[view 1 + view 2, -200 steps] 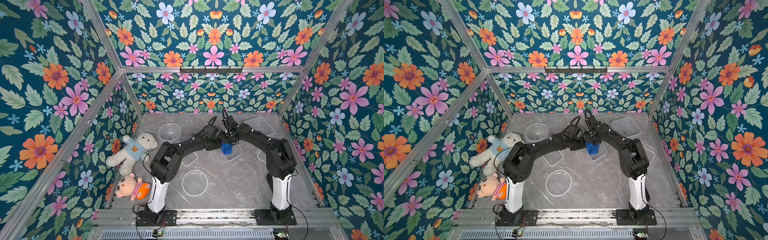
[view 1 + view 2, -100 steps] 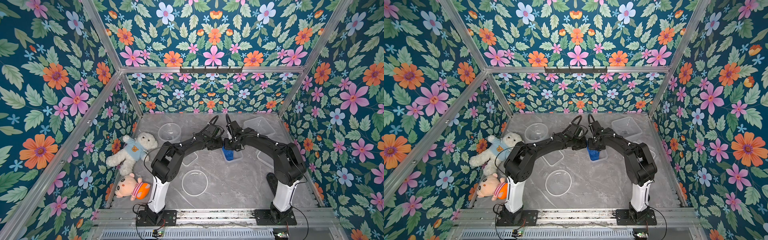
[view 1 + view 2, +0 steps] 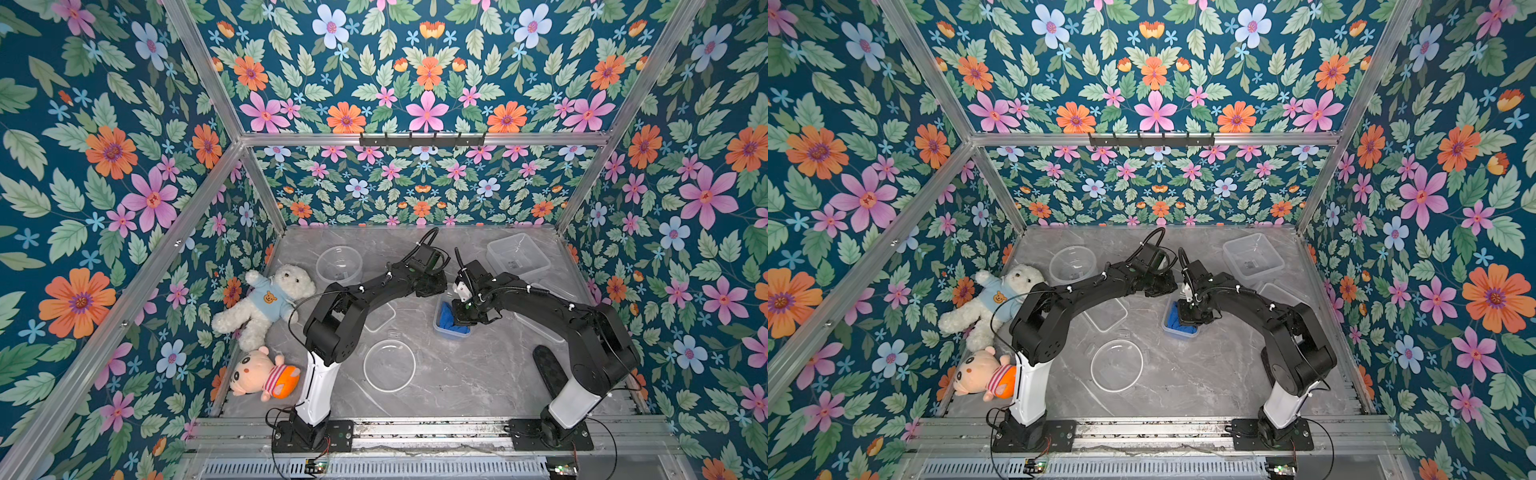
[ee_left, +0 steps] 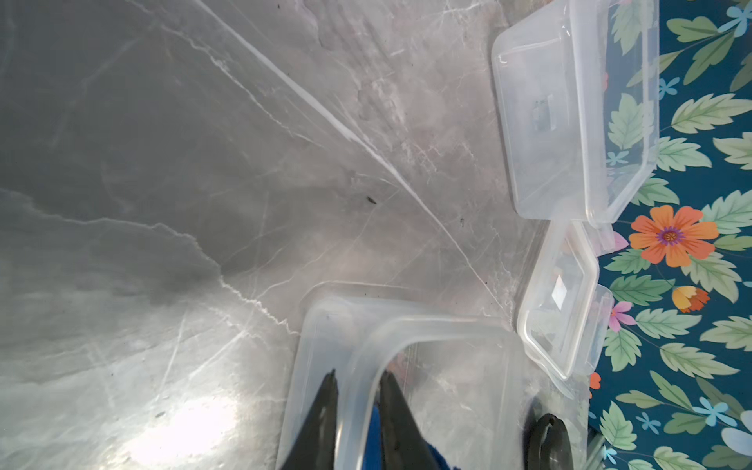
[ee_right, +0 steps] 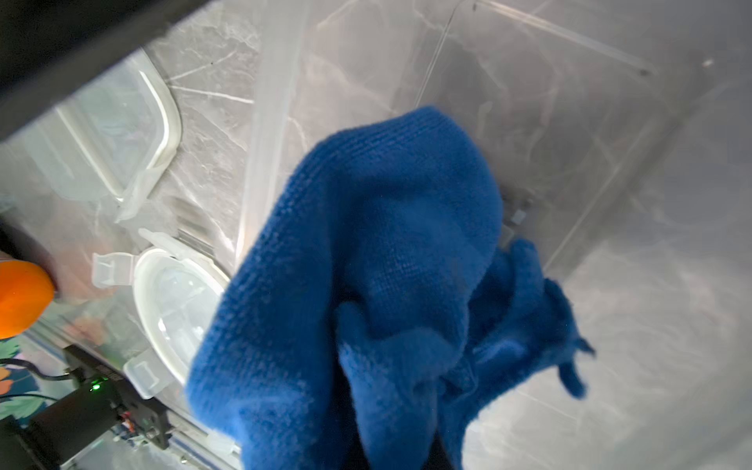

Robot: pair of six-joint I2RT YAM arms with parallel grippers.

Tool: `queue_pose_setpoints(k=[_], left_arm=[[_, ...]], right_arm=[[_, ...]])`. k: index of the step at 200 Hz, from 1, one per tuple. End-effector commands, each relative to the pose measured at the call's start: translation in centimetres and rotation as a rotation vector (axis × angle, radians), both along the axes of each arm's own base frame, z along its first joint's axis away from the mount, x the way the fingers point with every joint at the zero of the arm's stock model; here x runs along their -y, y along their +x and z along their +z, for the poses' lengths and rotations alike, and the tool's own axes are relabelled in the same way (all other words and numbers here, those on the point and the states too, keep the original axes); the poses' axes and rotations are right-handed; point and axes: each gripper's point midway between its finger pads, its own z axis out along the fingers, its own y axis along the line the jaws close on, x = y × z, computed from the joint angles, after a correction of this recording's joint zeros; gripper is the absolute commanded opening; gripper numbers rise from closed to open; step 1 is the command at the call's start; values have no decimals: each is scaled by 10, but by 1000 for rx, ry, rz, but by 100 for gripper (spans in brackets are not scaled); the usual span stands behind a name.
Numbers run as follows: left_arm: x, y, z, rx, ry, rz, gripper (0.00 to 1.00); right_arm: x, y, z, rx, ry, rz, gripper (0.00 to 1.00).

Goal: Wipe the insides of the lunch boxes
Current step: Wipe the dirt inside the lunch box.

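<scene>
The small rectangular lunch box (image 3: 452,332) sits mid-table with a blue cloth (image 3: 449,319) inside it. My right gripper (image 3: 460,316) reaches down into this box and is shut on the cloth (image 5: 386,244), which hides its fingers in the right wrist view. My left gripper (image 4: 356,376) is part open astride the box's left wall (image 4: 407,325), one finger inside and one outside. The large square lunch box (image 3: 517,255) stands at the back right. At the back left is the round one (image 3: 338,266). Both hold nothing.
A round lid (image 3: 389,365) and a rectangular lid (image 3: 380,318) lie left of the small box. A larger lid (image 4: 561,301) lies under my right arm. A white teddy bear (image 3: 266,303) and a doll (image 3: 264,374) lie along the left wall.
My right gripper has dragged the blue cloth along the inside of the small box toward its near end. The left gripper has stayed astride the left wall.
</scene>
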Motion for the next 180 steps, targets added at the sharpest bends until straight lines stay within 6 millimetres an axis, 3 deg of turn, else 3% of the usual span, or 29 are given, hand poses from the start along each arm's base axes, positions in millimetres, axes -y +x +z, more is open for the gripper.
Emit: queue_pose_setpoints(k=[1,20,32,50,76,80,94,111,128,180], left_arm=[[-3,-3,-1,-6,9,-2,20],[-6,-7,-4,-11,15,0,19],[-7,-8,-6,-12,19,0,19],[-8,-8,-10,-16,22,1,18],[-7,-9,-16,-23,27,-6,18],[-8,-9,-16,-23,28,-6,18],[-9,-9,-15,-14,33,-5,18],[-12,-9,-11,-3,44,-6,17],[-14,-10,-8,4,48,-9,17],[-4,-13,-7,8,37,-32,17]], right_arm=[[-10,13,8,22,22,8,0],[-36,16,21,-2,127,36,0],[-37,10,23,-7,110,61,0],[-16,-7,19,-33,18,76,0],[36,-30,5,-53,-213,69,0],[44,-31,14,-26,-232,60,0],[68,-33,14,-11,-335,36,0],[93,-21,17,38,-459,-17,0],[101,1,23,103,-520,-56,0],[72,92,18,217,-573,-103,0]])
